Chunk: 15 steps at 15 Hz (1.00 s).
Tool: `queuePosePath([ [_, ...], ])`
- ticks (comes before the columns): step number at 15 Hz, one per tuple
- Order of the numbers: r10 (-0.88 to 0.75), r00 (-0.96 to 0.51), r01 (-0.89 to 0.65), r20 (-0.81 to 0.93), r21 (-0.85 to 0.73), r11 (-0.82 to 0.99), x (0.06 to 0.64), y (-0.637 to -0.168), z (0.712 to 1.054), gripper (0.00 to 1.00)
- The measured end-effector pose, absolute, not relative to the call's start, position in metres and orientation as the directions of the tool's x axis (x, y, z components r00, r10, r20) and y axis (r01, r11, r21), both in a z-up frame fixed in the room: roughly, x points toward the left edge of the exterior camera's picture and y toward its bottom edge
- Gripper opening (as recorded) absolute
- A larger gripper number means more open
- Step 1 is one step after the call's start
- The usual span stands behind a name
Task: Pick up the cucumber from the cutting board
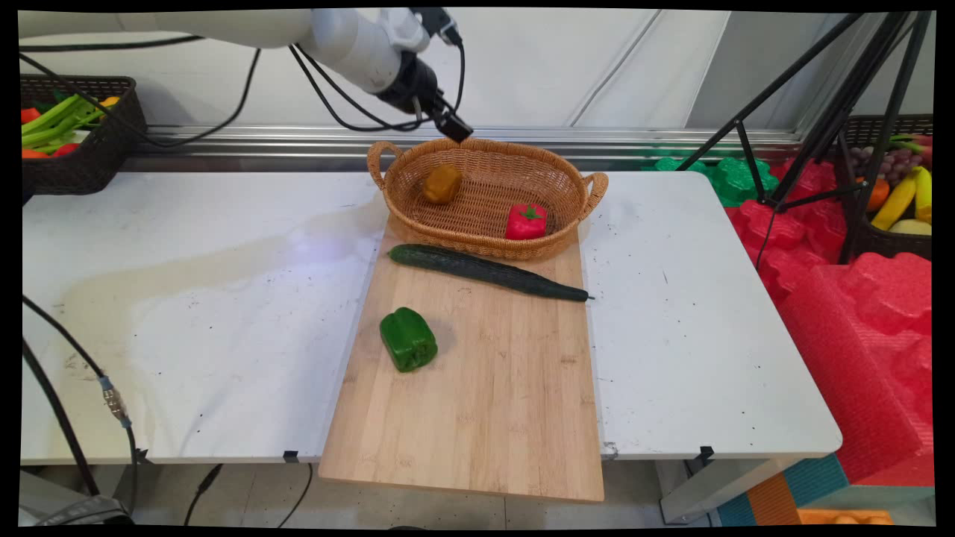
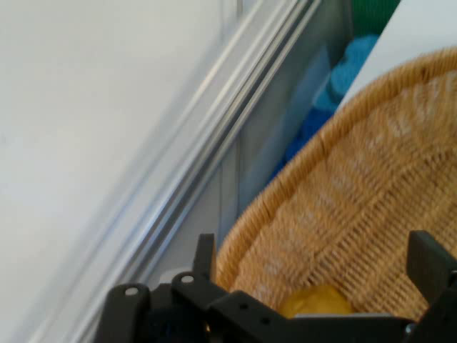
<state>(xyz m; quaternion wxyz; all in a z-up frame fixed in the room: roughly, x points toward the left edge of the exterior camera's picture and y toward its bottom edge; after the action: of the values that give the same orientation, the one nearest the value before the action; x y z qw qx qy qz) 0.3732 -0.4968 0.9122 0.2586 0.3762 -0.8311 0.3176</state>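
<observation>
Here, white table [image 1: 186, 298] bears wooden board [image 1: 477, 403].

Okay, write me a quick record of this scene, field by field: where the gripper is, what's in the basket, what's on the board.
gripper: gripper above the wicker basket's far rim, fingers apart, holding nothing
nearest item: yellow pepper, inside the basket at its left end
also in basket: red pepper, right side
cutting board: cucumber lying just in front of the basket; green pepper nearer the camera
support: white table
</observation>
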Motion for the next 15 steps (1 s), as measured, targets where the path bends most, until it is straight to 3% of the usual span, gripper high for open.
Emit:
queuePosePath([
  [8,-0.203,-0.709,-0.629,0.676,-0.476,0.615,0.348,-0.433,0.964,1.0],
  [15,-0.026,-0.821,-0.397,0.57,-0.537,0.744,0.311,-0.383,0.96,1.0],
])
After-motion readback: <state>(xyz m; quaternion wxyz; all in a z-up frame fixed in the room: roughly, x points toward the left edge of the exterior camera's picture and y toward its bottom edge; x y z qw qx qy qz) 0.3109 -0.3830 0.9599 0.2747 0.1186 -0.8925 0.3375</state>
